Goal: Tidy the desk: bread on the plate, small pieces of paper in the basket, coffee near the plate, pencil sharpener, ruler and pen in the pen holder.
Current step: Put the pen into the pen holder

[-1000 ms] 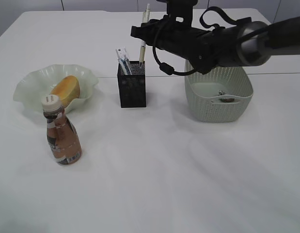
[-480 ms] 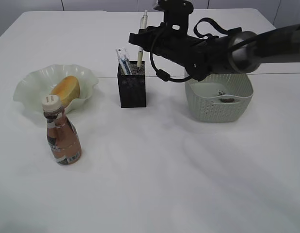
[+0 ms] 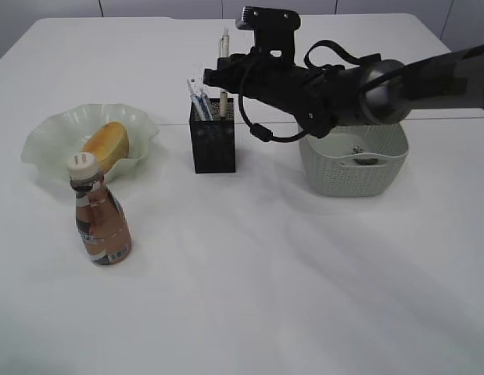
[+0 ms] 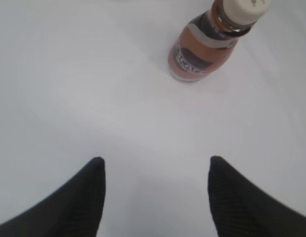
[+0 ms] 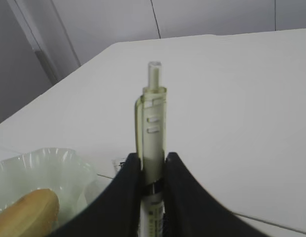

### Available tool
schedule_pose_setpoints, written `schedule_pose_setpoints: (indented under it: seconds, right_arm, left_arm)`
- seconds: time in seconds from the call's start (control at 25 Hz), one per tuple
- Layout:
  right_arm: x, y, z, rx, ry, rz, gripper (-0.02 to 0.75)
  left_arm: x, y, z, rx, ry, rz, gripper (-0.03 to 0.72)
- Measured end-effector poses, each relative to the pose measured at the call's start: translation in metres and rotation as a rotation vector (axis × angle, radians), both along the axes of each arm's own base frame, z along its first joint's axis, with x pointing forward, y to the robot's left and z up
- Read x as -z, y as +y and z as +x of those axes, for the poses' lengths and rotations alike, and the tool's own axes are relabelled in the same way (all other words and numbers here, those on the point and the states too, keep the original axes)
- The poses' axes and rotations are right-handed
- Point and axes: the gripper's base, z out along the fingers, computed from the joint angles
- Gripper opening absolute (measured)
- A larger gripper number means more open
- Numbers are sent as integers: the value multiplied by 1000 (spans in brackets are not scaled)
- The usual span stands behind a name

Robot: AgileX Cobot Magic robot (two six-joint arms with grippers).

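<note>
My right gripper (image 3: pixel 220 78) is shut on a pale upright pen (image 3: pixel 224 58) directly above the black mesh pen holder (image 3: pixel 213 144), and the pen's lower end reaches into the holder's mouth. The right wrist view shows the pen (image 5: pixel 153 118) pinched between the gripper (image 5: pixel 153 165) fingers. White and blue items (image 3: pixel 198 98) stand in the holder. Bread (image 3: pixel 106 145) lies on the wavy glass plate (image 3: pixel 50 133). The coffee bottle (image 3: pixel 101 219) stands in front of the plate. My left gripper (image 4: pixel 153 165) is open over bare table, below the coffee bottle (image 4: pixel 207 44).
A pale green basket (image 3: pixel 335 176) stands right of the pen holder with small scraps (image 3: pixel 365 160) inside; my right arm stretches above it. Bread (image 5: pixel 29 210) and the plate (image 5: pixel 49 165) show at the lower left of the right wrist view.
My right gripper has carried the pen a little left and down, so its lower end now sits in the pen holder's mouth. Nothing else has moved.
</note>
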Motion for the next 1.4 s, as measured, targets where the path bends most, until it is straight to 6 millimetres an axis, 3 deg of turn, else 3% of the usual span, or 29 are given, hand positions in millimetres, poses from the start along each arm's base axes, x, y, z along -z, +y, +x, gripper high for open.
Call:
schedule_pose_setpoints:
  seconds: [0.4, 0.68, 0.8, 1.16, 1.4]
  right_arm:
    - [3, 2, -1, -28, -15, -46, 177]
    - [4, 2, -1, -15, 26, 8, 188]
    - [7, -1, -2, -6, 89, -58, 188]
    - [-32, -14, -14, 45, 153, -215, 189]
    - [-28, -20, -16, 84, 227, -292, 190]
  left_arm:
    - [0, 1, 0, 3, -2, 15, 479]
    - [0, 1, 0, 3, -2, 15, 479]
    - [0, 1, 0, 3, -2, 15, 479]
    - [0, 1, 0, 3, -2, 15, 479]
    - [0, 1, 0, 4, -2, 19, 479]
